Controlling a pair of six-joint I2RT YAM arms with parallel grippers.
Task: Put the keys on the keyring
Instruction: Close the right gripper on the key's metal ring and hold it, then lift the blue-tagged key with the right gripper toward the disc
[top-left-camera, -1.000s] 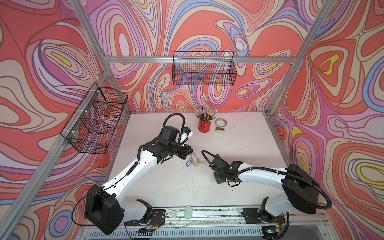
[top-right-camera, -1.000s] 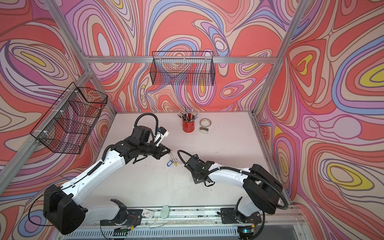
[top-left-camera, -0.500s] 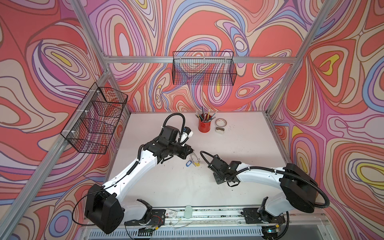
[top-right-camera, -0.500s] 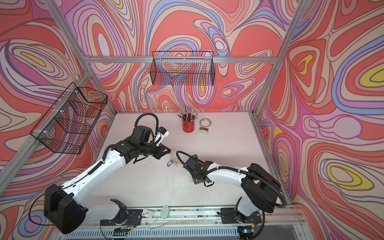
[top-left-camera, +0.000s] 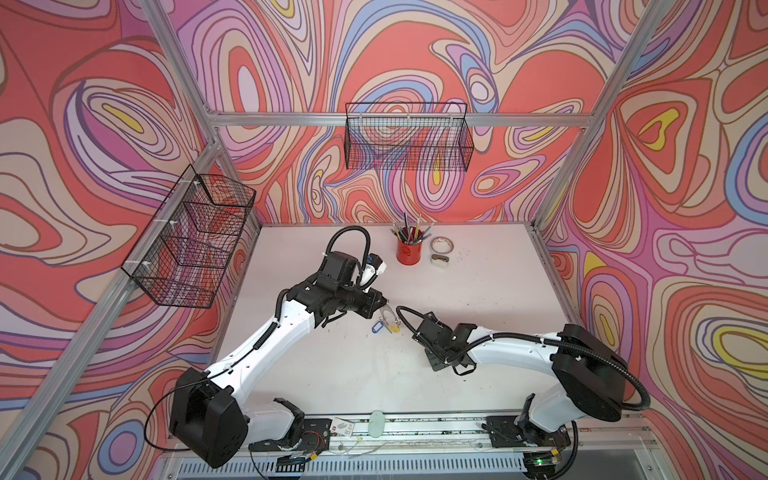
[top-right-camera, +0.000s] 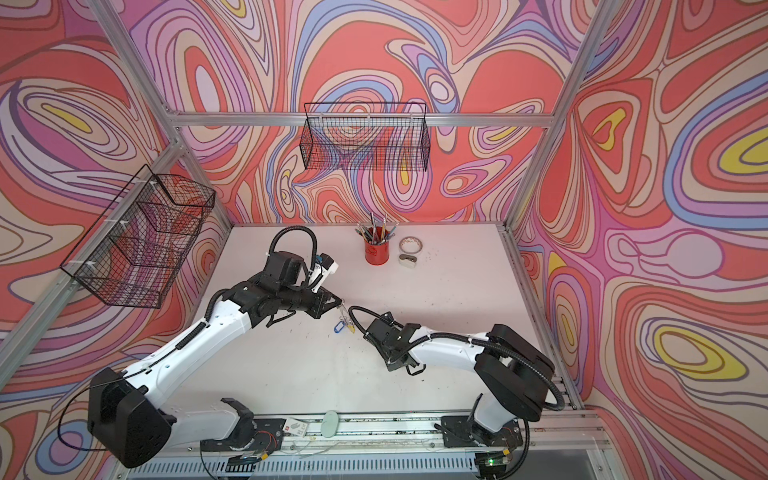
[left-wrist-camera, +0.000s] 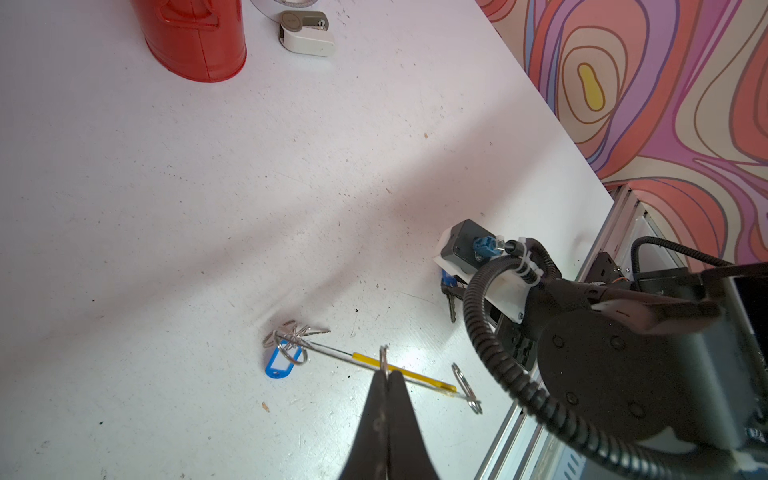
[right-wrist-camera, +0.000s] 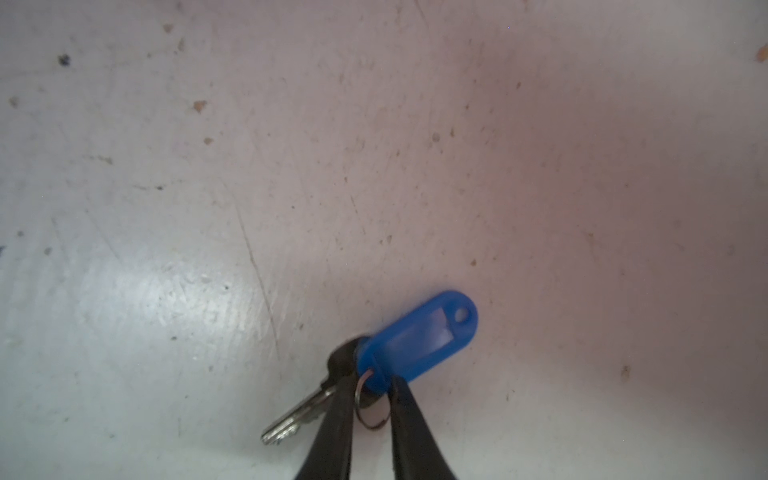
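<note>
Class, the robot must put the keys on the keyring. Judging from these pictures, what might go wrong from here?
First, the right claw straddles only the thin split ring of a key; a firm grip is not evident, so the key may slip or swing. Second, the left claw pinches the keyring edge-on by its narrow band, so the hoop may twist during threading.

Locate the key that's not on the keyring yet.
Mid-table on the right arm's side, near the keyring: the right wrist view shows the key lying on the table between the right pincer's tips.
</note>
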